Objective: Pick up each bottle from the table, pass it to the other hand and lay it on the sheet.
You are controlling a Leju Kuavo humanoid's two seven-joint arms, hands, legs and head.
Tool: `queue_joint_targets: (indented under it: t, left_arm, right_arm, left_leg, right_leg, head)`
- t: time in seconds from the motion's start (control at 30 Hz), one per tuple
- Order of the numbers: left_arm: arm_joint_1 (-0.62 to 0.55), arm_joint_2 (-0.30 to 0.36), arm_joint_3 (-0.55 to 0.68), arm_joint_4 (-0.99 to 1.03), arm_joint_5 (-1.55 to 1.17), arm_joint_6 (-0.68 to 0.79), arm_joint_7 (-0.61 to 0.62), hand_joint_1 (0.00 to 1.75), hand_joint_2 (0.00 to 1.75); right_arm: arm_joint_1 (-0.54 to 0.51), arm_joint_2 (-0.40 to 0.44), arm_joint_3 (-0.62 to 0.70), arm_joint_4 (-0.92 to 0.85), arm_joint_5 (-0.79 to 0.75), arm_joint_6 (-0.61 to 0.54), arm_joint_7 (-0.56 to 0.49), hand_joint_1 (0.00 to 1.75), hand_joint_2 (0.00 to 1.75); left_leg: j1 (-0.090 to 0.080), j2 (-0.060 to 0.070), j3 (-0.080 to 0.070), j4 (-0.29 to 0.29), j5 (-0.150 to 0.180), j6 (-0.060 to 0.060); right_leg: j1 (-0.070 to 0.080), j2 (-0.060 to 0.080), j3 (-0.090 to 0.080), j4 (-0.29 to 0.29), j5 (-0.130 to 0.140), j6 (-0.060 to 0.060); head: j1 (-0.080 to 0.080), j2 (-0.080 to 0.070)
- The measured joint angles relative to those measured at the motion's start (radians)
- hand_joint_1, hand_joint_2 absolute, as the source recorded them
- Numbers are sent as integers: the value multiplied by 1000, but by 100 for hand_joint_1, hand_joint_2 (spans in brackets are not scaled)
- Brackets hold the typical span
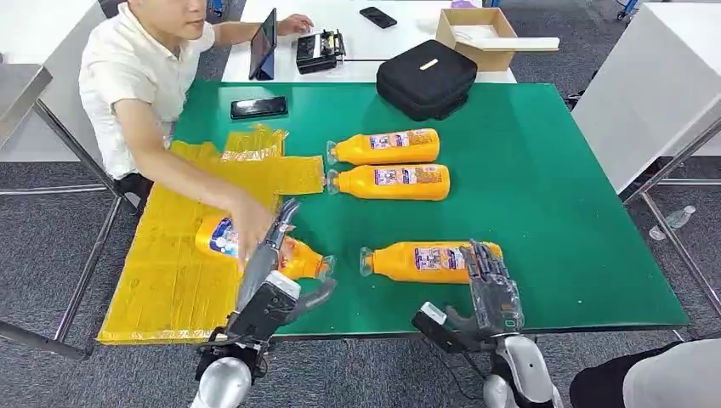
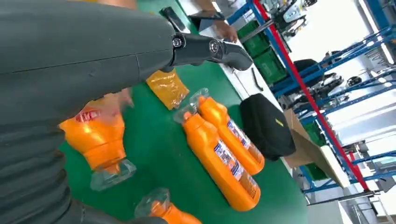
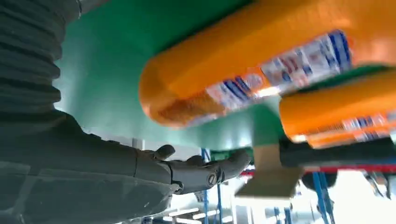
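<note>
**Smooth plastic bottles, best taken round the body**

Nearest the robot, the right hand (image 1: 491, 289) hovers over the base end of the near bottle (image 1: 429, 261), fingers apart and holding nothing; the right wrist view shows the thumb clear of the orange wall. This bottle lies on its side on the green table (image 1: 544, 212), cap pointing toward the robot's left. It looks like rigid moulded plastic, glossy, with a paper label round the middle. I judge it moderately heavy if full, and slippery on the bare orange parts. The labelled mid-body seems the best hold: widest, near the balance point, less slick than the shoulder. The clear cap end is narrow and would let the bottle swing.

To the left, the left hand (image 1: 276, 280) is stretched out open above another bottle (image 1: 293, 255) lying at the edge of the yellow sheet (image 1: 170, 272), where a person's hand (image 1: 251, 223) also reaches. Whether the robot's fingers touch that bottle I cannot tell.

Farther off, two more bottles (image 1: 387, 146) and (image 1: 391, 181) lie side by side, almost touching, caps toward the sheet. Rolling is a risk for all of them.
</note>
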Motion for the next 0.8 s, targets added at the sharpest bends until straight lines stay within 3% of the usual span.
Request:
queue_joint_targets:
  t: [0.57, 0.8]
  left_arm:
    - [17, 1, 3, -26, -12, -5, 14, 0, 175]
    - [19, 1, 3, -33, -13, -8, 13, 0, 175]
  right_arm:
    - [3, -53, -7, 0, -17, 43, 27, 0, 175]
    - [-78, -81, -7, 38, -26, 74, 18, 0, 175]
  left_leg:
    - [0, 0, 0, 0, 0, 0]
    - [0, 0, 0, 0, 0, 0]
  right_leg:
    - [0, 0, 0, 0, 0, 0]
    - [0, 0, 1, 0, 0, 0]
  head:
    - [0, 0]
    - [0, 0]
